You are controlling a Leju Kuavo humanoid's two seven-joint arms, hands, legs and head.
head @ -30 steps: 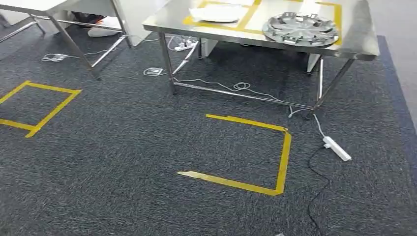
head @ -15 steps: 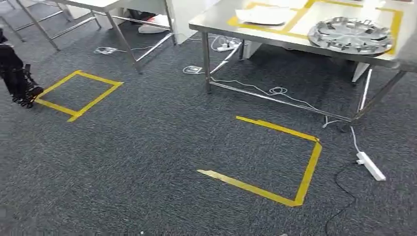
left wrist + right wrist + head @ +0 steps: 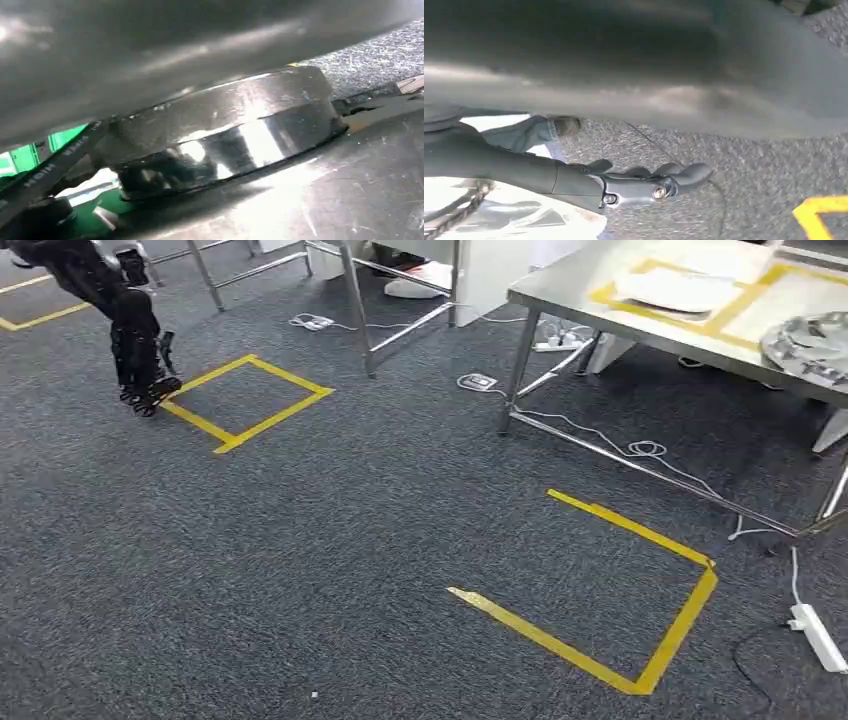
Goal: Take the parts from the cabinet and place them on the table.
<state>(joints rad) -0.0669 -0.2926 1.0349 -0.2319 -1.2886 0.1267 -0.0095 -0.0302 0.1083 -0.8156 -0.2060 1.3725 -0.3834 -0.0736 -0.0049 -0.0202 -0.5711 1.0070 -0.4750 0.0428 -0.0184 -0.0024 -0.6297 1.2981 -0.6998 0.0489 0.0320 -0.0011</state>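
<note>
On the stainless-steel table (image 3: 600, 300) at the right of the head view lie two parts inside yellow tape lines: one flat white plate-like part (image 3: 670, 288) and one silver spoked wheel cover (image 3: 812, 345), cut off by the picture's edge. The only writing is pale lettering on a dark strap (image 3: 50, 167) in the left wrist view, only partly readable. The dark grey carpet (image 3: 350, 540) carries three yellow tape outlines, one closed square (image 3: 310, 390), one three-sided frame (image 3: 690, 610) and one only partly in view. One white power strip (image 3: 817, 636) lies by the table leg. The left hand (image 3: 140, 370) is out of the head view; whether its fingers are spread cannot be told. The right hand (image 3: 654, 182) has its fingers stretched out loosely, with nothing in them.
</note>
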